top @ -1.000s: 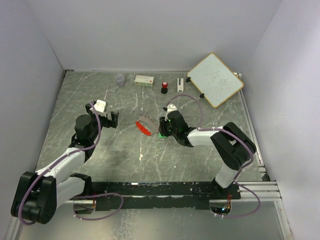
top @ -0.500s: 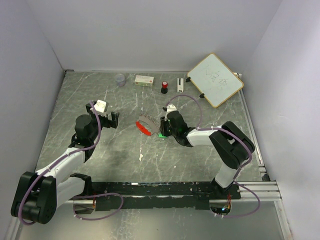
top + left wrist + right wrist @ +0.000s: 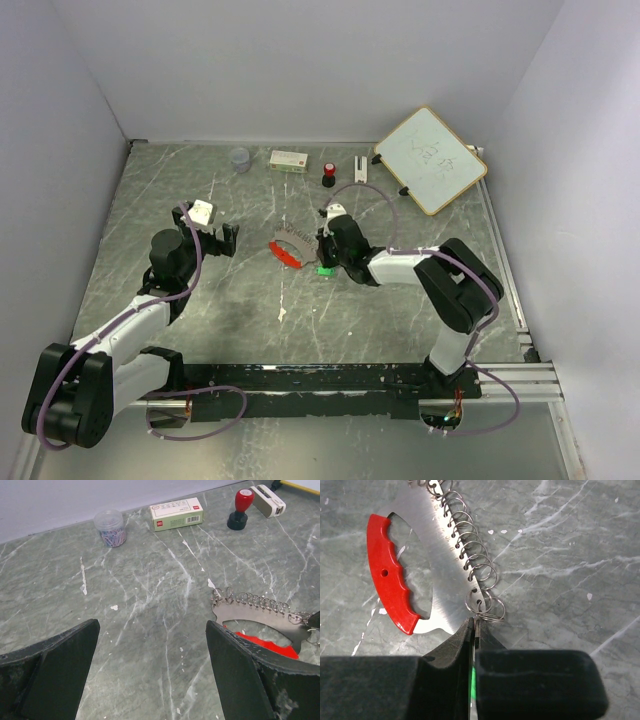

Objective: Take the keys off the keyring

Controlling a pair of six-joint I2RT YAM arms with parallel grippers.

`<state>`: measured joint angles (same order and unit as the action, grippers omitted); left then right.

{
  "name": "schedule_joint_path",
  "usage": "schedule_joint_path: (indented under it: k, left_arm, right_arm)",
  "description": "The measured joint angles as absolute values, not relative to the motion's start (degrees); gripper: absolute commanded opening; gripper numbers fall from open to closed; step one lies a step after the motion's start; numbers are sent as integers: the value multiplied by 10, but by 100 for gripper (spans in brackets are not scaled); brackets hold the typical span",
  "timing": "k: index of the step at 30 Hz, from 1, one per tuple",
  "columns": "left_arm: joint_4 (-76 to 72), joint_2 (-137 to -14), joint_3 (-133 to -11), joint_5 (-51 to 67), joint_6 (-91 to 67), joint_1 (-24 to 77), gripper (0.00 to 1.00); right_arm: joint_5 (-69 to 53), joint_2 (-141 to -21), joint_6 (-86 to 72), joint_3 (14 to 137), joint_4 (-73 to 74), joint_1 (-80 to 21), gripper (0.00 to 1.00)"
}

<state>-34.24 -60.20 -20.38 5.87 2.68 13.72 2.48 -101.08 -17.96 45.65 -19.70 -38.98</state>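
Note:
The keyring (image 3: 470, 555) is a row of thin grey wire rings along the edge of a flat silver plate (image 3: 432, 555). The plate carries a curved red key (image 3: 387, 570). My right gripper (image 3: 474, 622) is shut at the plate's near end, pinching the end ring, with a sliver of the green key (image 3: 472, 690) showing between its fingers. In the top view the right gripper (image 3: 326, 252) sits just right of the red key (image 3: 284, 254) and rings (image 3: 294, 237), with the green key (image 3: 323, 269) below it. My left gripper (image 3: 152, 630) is open and empty, left of the rings (image 3: 255, 601).
At the back stand a clear jar of paper clips (image 3: 240, 159), a white-and-green box (image 3: 289, 159), a red-and-black knob (image 3: 328, 176) and a small white block (image 3: 359, 168). A whiteboard (image 3: 431, 160) leans at the back right. Walls close in on three sides.
My right gripper has shifted slightly up and left, closing on the plate's end. The plate with the red key has turned a little with it. The left arm has not moved.

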Motion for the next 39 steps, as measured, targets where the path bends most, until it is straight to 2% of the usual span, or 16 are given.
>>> schedule_joint_path:
  k: [5,11,16,30,39]
  left_arm:
    - [-342,-602,-204,64,27,137,99]
    - [-332,-587,-207,79,26,137,99]
    - [-300,-576,-244,134,23,137,99]
    - [-328,-584,-302,373,-37,138,99]
    - [-357,-558,-273,406,-42,140,99]
  right_arm:
    - [44,-996,-142,485,-138,-393,0]
    - [73,-933,-67,593,-38,-407,0]
    - [100,-872,-12,648,1,-437,0]
    - [174,-802,62,667,55,-525,0]
    - [217,-788,74,672,56,-569,0]
